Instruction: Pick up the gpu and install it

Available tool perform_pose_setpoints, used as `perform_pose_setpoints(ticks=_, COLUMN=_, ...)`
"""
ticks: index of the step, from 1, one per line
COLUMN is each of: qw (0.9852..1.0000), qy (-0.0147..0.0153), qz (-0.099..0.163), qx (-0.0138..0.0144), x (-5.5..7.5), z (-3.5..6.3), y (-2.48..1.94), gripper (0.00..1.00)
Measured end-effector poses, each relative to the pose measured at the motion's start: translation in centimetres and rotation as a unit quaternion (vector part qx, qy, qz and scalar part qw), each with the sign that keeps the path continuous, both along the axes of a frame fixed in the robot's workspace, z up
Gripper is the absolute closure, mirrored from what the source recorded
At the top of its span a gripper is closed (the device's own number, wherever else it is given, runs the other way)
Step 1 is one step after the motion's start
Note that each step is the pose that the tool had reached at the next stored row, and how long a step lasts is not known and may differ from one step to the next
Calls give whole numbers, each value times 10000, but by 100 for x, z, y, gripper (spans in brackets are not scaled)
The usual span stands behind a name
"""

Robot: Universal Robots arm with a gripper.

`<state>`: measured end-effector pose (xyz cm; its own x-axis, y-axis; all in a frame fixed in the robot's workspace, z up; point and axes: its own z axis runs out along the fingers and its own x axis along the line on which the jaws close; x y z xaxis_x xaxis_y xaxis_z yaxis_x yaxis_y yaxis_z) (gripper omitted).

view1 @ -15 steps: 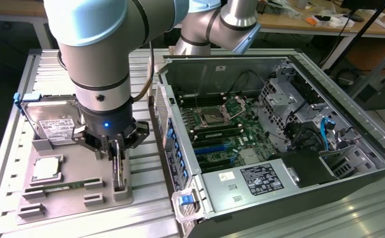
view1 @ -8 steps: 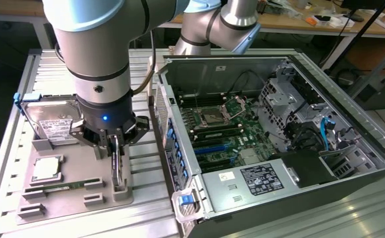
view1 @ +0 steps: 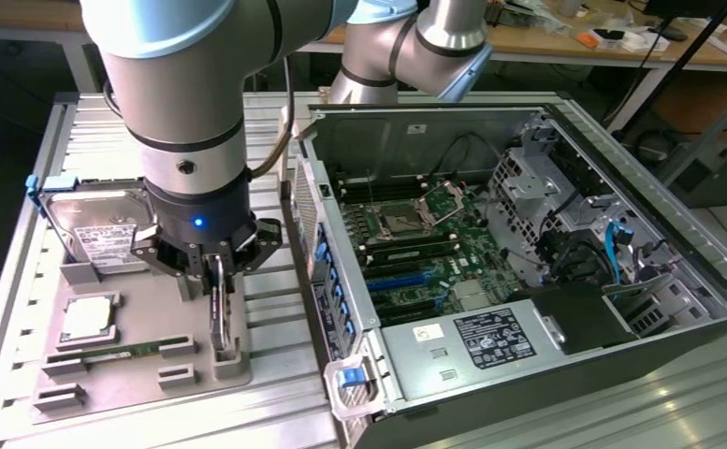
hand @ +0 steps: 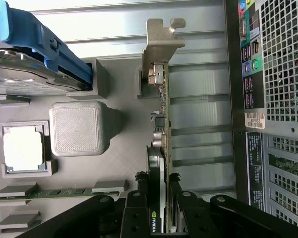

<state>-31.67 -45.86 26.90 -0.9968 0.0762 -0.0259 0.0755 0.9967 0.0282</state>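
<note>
The gpu (view1: pixel 220 313) stands on edge in a slot of the grey fixture tray (view1: pixel 126 379), its lower end still in the grey holder. In the wrist view the gpu (hand: pixel 161 124) is edge-on, with its silver end bracket (hand: pixel 156 44) at the far end and the black fan side near the fingers. My gripper (view1: pixel 217 271) comes straight down onto the card. In the wrist view the gripper (hand: pixel 158 208) has one black finger beside each face, and it is opening to let go of the card.
On the tray also lie a hard drive with blue rails (view1: pixel 94 224), a processor (view1: pixel 89 318) and a green memory stick (view1: pixel 113 354). The open computer case (view1: pixel 463 234) lies close beside the tray on the exterior view's right, motherboard facing up.
</note>
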Motion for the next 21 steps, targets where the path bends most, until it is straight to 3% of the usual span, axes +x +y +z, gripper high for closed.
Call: perform_pose_setpoints(ticks=21, qw=10000, qy=1, qz=0, qx=-1, x=0, z=106, y=0, gripper=73)
